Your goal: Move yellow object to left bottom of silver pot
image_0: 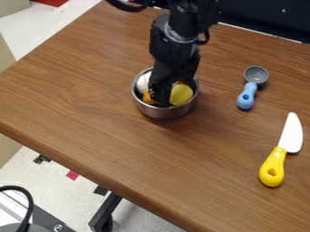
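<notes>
Brown surface, metal pot on it. Fingers are down inside; we can't tell if spread or closed. Yellow piece is just right of them. Crowded pot: we could snag the white piece left of them.

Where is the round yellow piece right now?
In the camera view, the round yellow piece sits inside the silver pot, toward the image-right side, just right of the claw, with the white piece across on the left.
</notes>
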You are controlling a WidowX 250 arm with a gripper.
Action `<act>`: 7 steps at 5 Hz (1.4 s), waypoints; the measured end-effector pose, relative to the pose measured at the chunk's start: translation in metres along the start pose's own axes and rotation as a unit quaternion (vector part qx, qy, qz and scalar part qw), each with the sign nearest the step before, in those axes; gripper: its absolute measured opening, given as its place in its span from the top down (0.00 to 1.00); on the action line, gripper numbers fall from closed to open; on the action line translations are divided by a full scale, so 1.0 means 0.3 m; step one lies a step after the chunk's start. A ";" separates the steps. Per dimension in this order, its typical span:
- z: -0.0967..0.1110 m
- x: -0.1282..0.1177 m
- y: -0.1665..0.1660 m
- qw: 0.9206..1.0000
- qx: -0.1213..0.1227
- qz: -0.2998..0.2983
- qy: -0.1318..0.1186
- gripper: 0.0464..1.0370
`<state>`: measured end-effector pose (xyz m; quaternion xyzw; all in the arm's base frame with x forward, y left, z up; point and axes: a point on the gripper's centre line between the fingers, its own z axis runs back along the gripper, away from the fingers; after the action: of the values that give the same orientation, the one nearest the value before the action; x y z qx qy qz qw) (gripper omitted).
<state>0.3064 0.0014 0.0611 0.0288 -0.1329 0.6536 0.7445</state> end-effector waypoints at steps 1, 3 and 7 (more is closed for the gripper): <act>-0.014 -0.006 -0.007 1.000 0.015 0.008 0.003 0.04; -0.036 0.002 -0.009 0.999 0.017 0.029 0.003 0.36; 0.021 0.065 -0.013 1.000 0.016 -0.003 -0.004 0.52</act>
<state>0.3112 0.0185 0.0723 0.0435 -0.1257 0.6531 0.7455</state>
